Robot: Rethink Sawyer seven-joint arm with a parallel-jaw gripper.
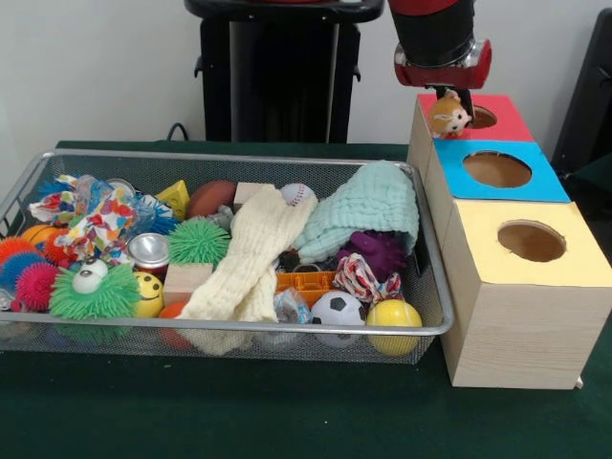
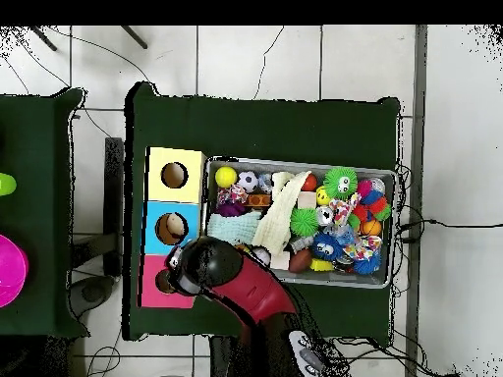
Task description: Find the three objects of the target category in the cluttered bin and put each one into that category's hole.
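Note:
My gripper (image 1: 451,99) hangs at the back right, shut on a small soft toy animal (image 1: 448,116) with a tan and orange head. The toy hangs just above the red-faced box (image 1: 505,122), at the left edge of its round hole (image 1: 483,117). The silver wire-mesh bin (image 1: 239,326) lies left of the boxes, full of clutter. No yellow duckling and no other soft toy animal shows in it. In the overhead view the arm (image 2: 221,270) covers the gripper and part of the red box (image 2: 155,292); the bin's rim (image 2: 300,162) shows.
The blue-faced box (image 1: 497,169) and the yellow-faced box (image 1: 531,241) stand in a row in front of the red one. The bin holds a cream cloth (image 1: 251,258), a mint cloth (image 1: 368,206), spiky balls (image 1: 96,298), a soccer ball (image 1: 338,311) and a yellow ball (image 1: 393,320).

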